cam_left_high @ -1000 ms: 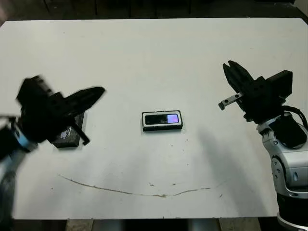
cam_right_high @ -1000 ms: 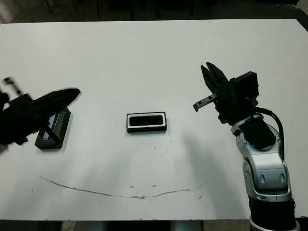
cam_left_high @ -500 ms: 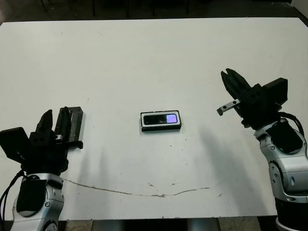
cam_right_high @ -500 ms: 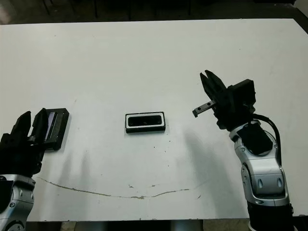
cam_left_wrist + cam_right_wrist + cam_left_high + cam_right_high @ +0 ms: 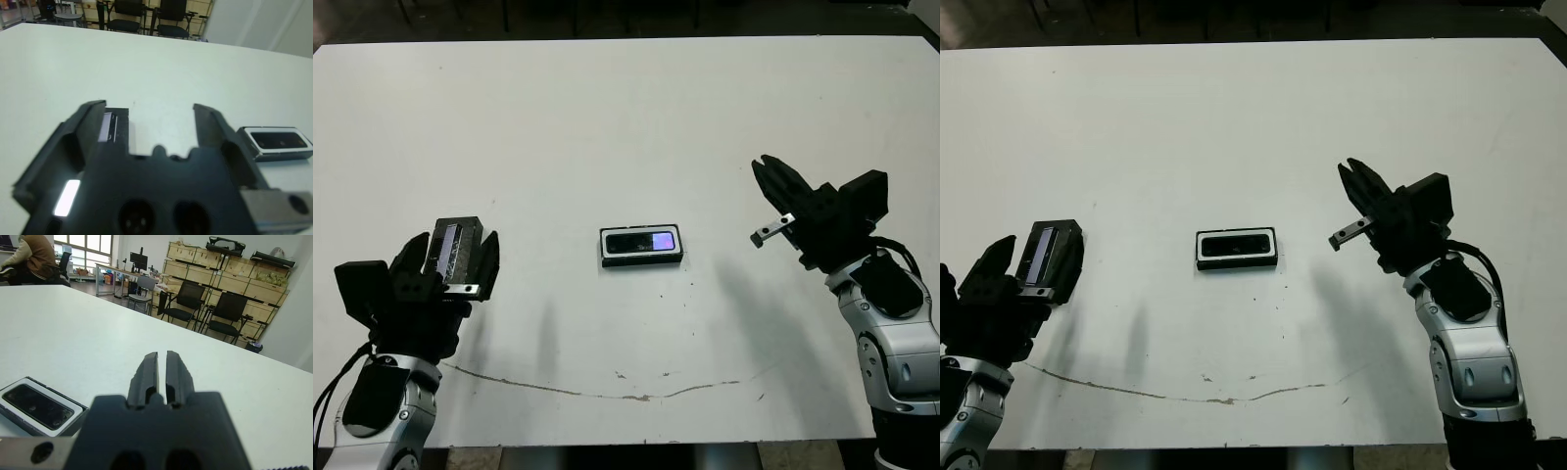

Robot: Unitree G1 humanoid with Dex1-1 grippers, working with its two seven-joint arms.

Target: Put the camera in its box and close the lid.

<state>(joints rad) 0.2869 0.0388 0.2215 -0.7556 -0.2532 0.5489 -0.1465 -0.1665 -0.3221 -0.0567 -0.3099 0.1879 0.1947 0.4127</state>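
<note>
Your white table (image 5: 626,108) filled most of the head views, and a thin brown line (image 5: 587,390) ran across its near part. Your right arm (image 5: 891,343) rose from the near right corner, and its gripper (image 5: 771,176) hung over the table to the right of the box, well apart from it. In the right wrist view you saw its 2 black fingers (image 5: 146,372) pressed almost together, with only a thin slit between them and nothing held. Your left arm (image 5: 382,401) stood at the near left corner. Your left gripper (image 5: 455,247) had its 2 fingers spread wide, and the lid (image 5: 450,250) sat between them against 1 finger. You could not tell from these views whether the lid rested on the table or was carried. The lid was a black shallow cover with 1 glossy strip along its top, and it lay well to the left of the box. The box (image 5: 642,246) sat flat near the middle of the table, between the 2 grippers and touching neither. The camera (image 5: 644,241) lay inside the box, its glossy face up and showing a blue-purple reflection at 1 end. The white lining showed as a narrow border all around it. In the right wrist view you also saw a seated person (image 5: 34,259) beyond the far edge of the table.
</note>
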